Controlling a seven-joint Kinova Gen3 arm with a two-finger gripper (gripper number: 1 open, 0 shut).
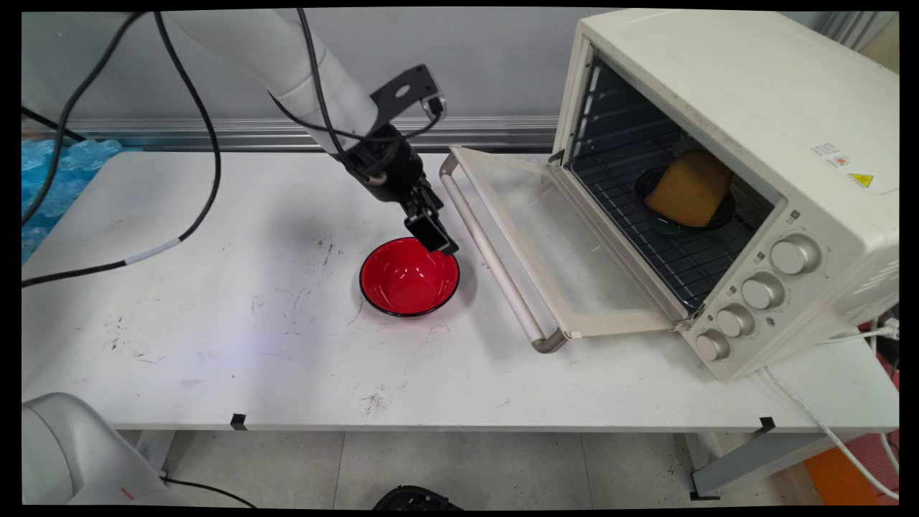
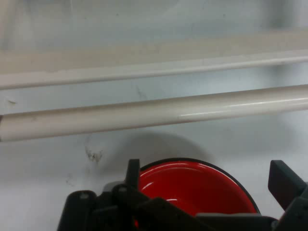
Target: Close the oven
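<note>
One glossy red bowl with black rim [image 1: 408, 278] sits upright on the white tabletop [image 1: 237, 337], left of one open cream toaster oven [image 1: 725, 179]. My fingers [image 2: 281, 183] are spread wide over its far rim.

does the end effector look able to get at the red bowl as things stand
Probably yes: the end effector hangs right at the red bowl's far rim, its fingers spread apart, with nothing between them.

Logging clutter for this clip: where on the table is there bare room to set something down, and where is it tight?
Bare tabletop spreads left of the red bowl, and along the near edge in front of it. It is crowded on the right: the toaster oven and its lowered door fill that side, with the gripper at the bowl's far rim.
</note>
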